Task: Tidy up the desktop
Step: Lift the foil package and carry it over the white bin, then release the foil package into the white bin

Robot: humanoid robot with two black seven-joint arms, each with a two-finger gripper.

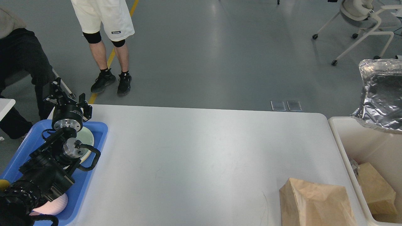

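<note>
Desktop (201, 157) holds one paper bag (314, 204); left gripper (62, 97) fingers' state unclear, right gripper unseen.

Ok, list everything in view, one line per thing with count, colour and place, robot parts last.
desktop: one, white, fills the middle of the view
paper bag: one, brown, on the desktop's near right corner
bin: one, cream-white, right of the desktop, a second brown paper bag inside
foil bag: one, silver, above the bin's far end at the right edge
tray: one, blue, at the desktop's left end
plate: one, pale, in the tray, partly hidden by the arm
chair: one, white, wheeled, far right on the floor
people: two, one standing in white shorts, one in black at far left
left end effector: black, above the tray's far end
right end effector: not in view
</note>
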